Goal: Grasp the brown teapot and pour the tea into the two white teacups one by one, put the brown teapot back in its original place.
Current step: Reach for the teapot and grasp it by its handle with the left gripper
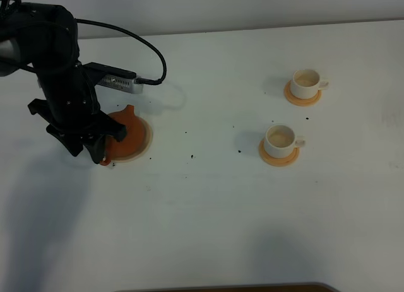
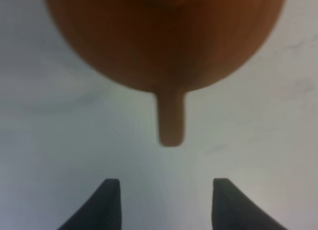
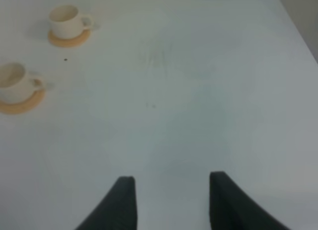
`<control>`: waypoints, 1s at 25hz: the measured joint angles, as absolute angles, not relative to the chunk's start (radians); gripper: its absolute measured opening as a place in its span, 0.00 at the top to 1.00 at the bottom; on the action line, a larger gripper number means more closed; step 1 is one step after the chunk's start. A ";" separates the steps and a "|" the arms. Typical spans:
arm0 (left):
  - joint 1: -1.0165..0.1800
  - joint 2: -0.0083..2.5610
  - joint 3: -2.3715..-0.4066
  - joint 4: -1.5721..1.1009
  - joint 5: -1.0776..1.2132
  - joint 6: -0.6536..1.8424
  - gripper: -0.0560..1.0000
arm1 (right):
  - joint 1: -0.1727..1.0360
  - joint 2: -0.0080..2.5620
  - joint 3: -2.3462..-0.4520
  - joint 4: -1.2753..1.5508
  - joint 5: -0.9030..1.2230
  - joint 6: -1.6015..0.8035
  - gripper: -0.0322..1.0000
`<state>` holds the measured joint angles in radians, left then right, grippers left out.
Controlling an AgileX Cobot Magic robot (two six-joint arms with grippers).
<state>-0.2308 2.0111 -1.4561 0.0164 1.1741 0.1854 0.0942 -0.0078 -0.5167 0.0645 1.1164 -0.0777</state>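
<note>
Your left end effector has its two fingers spread wide and grips nothing. The brown teapot sits just in front of it on the pale saucer, and the handle points toward the gap between the fingers without touching them. Your right end effector is spread too, above bare desk, and you see the nearer teacup and the farther teacup, each on an orange coaster, well ahead of it to one side.
</note>
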 joint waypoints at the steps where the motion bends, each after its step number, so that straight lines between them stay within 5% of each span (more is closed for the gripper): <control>1: -0.231 2.011 -1.456 0.017 1.174 0.186 0.52 | 0.094 -0.008 -0.517 0.064 1.116 -0.078 0.60; 25: -0.231 2.057 -1.467 0.000 1.099 0.187 0.52 | 0.094 -0.008 -0.517 0.064 1.116 -0.078 0.60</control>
